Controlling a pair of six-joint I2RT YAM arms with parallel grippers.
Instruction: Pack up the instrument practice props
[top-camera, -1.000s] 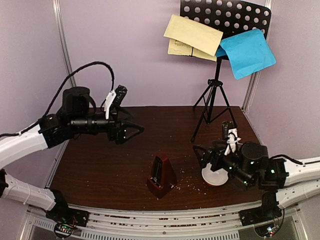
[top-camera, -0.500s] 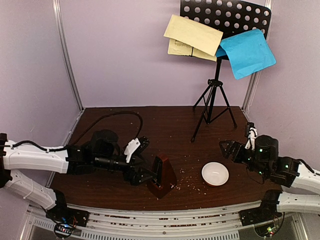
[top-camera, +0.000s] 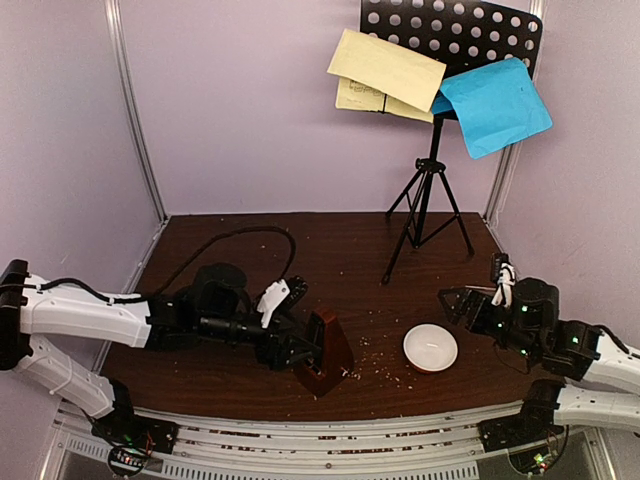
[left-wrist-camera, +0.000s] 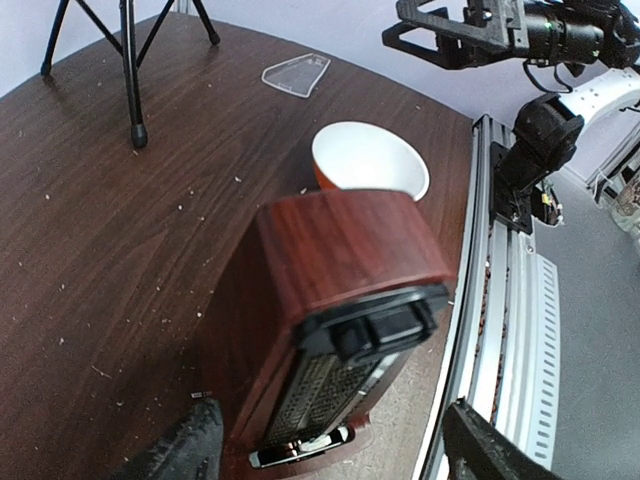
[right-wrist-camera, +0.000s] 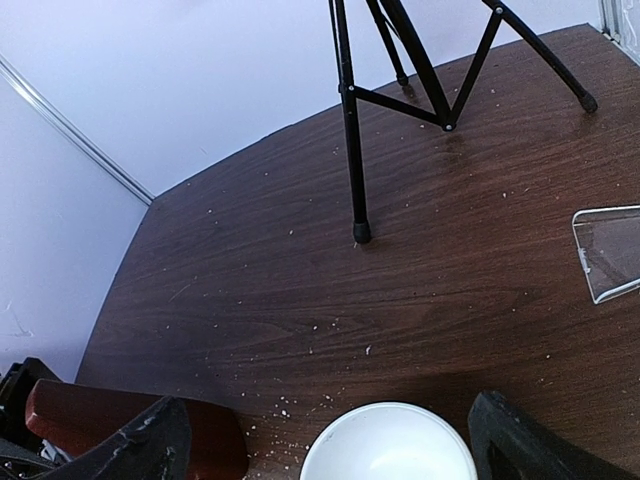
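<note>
Near the front edge of the table (top-camera: 250, 240) the metronome (left-wrist-camera: 340, 290) is bracketed by the left gripper (top-camera: 303, 347), fingers parted, not clamped; the right gripper (top-camera: 458, 303) is held spread, empty. Nothing is packed yet: sheets (top-camera: 385, 68) (yellow, blue) are left on the stand (top-camera: 430, 190)

Lilac walls (top-camera: 250, 110), silver corner posts (top-camera: 133, 110), dark wooden table (top-camera: 300, 245), metal front rail (top-camera: 330, 443)

One music stand (top-camera: 431, 170), three sheets (top-camera: 385, 65), one metronome (top-camera: 328, 350), one clear cover (right-wrist-camera: 610, 250), one bowl (top-camera: 430, 348)
</note>
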